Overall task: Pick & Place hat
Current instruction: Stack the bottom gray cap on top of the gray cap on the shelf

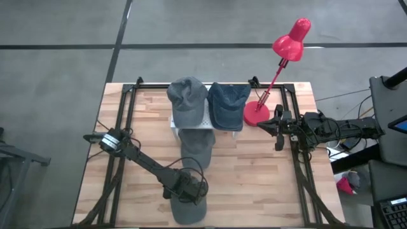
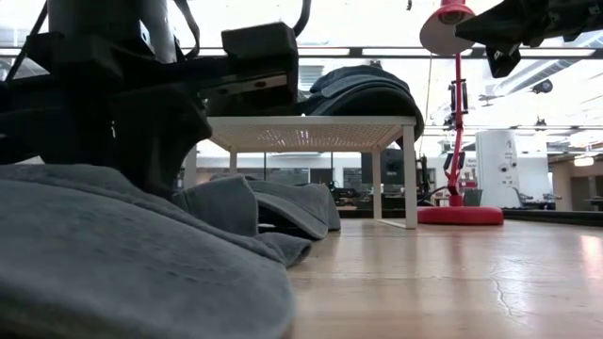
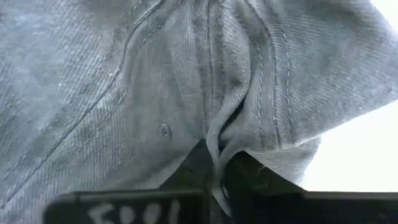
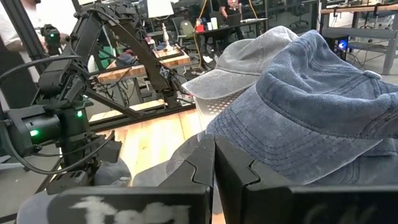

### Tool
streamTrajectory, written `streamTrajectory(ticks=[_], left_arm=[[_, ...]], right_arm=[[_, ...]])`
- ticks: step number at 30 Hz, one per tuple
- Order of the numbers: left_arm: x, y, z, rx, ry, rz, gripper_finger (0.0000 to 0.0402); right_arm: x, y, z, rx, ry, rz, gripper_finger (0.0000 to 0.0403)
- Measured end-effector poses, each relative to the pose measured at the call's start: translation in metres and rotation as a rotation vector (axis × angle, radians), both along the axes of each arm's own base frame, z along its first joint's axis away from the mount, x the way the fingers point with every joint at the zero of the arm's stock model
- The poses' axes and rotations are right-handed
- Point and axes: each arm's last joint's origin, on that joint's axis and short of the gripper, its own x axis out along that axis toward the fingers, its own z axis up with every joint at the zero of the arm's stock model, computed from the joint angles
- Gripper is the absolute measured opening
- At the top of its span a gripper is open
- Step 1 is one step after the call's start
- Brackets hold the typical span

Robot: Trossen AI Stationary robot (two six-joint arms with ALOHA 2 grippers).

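Left gripper [image 1: 189,189]: set on the near hat [image 1: 189,207], well in front of the rack [image 1: 205,123]; fingers [image 3: 198,163] are pressed onto a fold of its grey cloth.
Near hat: found at the table's [image 1: 254,184] front edge, directly under the left gripper, its long axis running toward the rack.
Middle hat [image 1: 196,145]: laid between the near hat and the rack.
Rack: topped by a grey hat [image 1: 188,99] and a blue hat [image 1: 227,105].
Lamp [image 1: 280,70]: stood just right of the rack.
Right gripper [image 1: 278,129]: parked right of the rack, fingers pressed together, nothing held.
Judgement: the lift is best made by the left arm.
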Motion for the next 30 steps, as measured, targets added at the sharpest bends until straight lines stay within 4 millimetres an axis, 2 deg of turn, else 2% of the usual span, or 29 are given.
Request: streamTrajectory(ticks=[3,14,30], left_arm=[[0.0,0.0,0.0,0.002,-0.001,-0.001,0.001],[-0.003,0.001,0.009,0.009,-0.011,-0.001,0.0007],[0.005,-0.009,0.068,0.019,-0.022,-0.049,0.0006]], right_arm=[[0.0,0.0,0.0,0.0,0.0,0.0,0.0008],[0.0,0.0,0.0,0.0,0.0,0.0,0.0008],[0.0,0.0,0.0,-0.001,0.001,0.0,0.0008]])
